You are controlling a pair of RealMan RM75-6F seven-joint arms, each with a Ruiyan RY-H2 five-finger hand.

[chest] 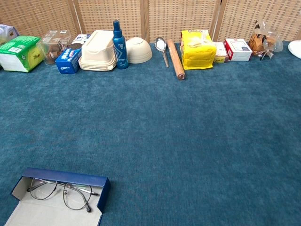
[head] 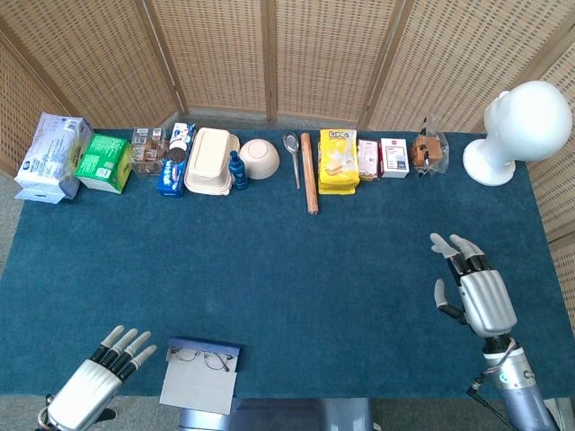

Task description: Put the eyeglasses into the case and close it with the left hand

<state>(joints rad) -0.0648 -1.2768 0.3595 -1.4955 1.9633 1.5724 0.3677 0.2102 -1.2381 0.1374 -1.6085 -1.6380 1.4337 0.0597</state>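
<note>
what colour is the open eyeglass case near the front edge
Dark blue outside, pale grey inside: the open rectangular eyeglass case, clearest in the chest view.

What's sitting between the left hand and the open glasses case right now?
Nothing visible. Only bare blue cloth lies between the left hand, at the table's near edge, and the open case, where the eyeglasses lie.

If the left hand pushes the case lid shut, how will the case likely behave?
The case looks like thin card, so it is probably light and may slide on the cloth. Its open lid probably flexes. The thin wire-rimmed eyeglasses inside are likely fragile.
</note>
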